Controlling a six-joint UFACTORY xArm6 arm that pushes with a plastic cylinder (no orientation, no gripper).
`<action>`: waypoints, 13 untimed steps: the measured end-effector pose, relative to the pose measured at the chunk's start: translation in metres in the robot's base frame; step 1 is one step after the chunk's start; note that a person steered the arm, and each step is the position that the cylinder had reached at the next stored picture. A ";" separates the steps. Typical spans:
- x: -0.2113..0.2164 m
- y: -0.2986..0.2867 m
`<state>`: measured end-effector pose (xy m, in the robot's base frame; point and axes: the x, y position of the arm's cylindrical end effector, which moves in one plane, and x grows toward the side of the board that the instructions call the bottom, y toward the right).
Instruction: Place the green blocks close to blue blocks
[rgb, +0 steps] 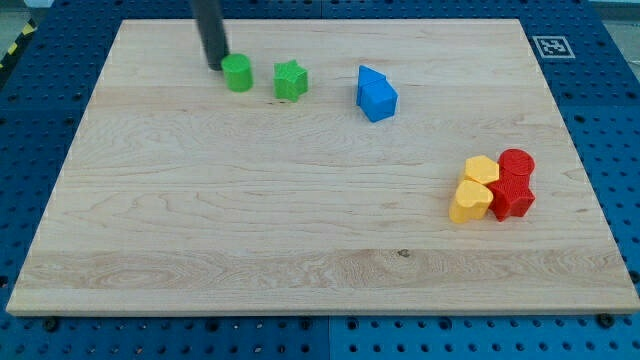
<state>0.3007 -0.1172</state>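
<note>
My tip rests on the board at the view's upper left, touching the left side of the green cylinder block. A green star-shaped block lies a short way to the cylinder's right. The blue blocks sit together as one house-like cluster further right of the star. The rod rises straight out of the view's top.
Two yellow blocks and two red blocks are packed together at the view's right. The wooden board lies on a blue perforated table, with a marker tag at its upper right corner.
</note>
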 end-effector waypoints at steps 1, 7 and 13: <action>0.018 0.040; 0.089 0.039; 0.065 0.058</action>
<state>0.3657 -0.0593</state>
